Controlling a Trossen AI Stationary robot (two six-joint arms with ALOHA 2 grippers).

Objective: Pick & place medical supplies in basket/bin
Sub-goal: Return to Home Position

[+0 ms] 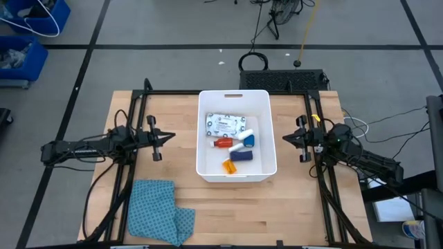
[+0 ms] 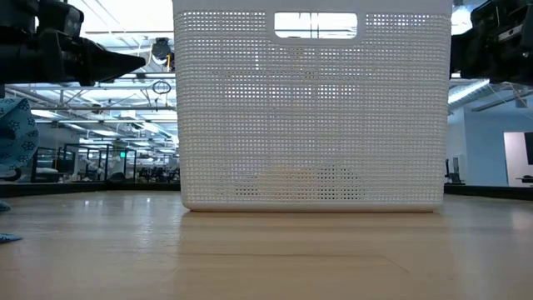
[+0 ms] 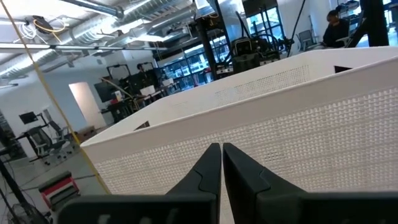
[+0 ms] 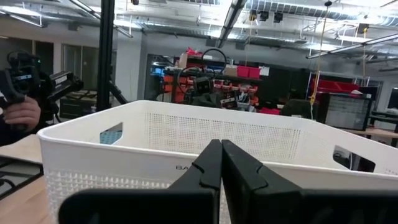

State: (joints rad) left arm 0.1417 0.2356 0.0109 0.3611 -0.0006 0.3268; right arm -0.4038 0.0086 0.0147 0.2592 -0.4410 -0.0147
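Observation:
The white plastic bin (image 1: 237, 100) stands in the middle of the table. Inside it lie a white printed packet (image 1: 225, 124), a white-capped red bottle (image 1: 221, 143), an orange pill bottle (image 1: 229, 166), a white cylinder (image 1: 244, 136), a blue tape roll (image 1: 250, 140) and a dark blue strip (image 1: 241, 155). My left gripper (image 1: 172, 137) hovers left of the bin, shut and holding nothing. My right gripper (image 1: 282, 138) hovers right of the bin, shut and holding nothing. Both point at the bin's walls (image 3: 323, 124) (image 4: 186, 140).
A blue patterned cloth (image 1: 158, 209) lies crumpled on the near left part of the table. Dark frame rails (image 1: 131, 138) run along the table's left and right sides. A person's hand (image 4: 22, 115) shows beyond the table in the right wrist view.

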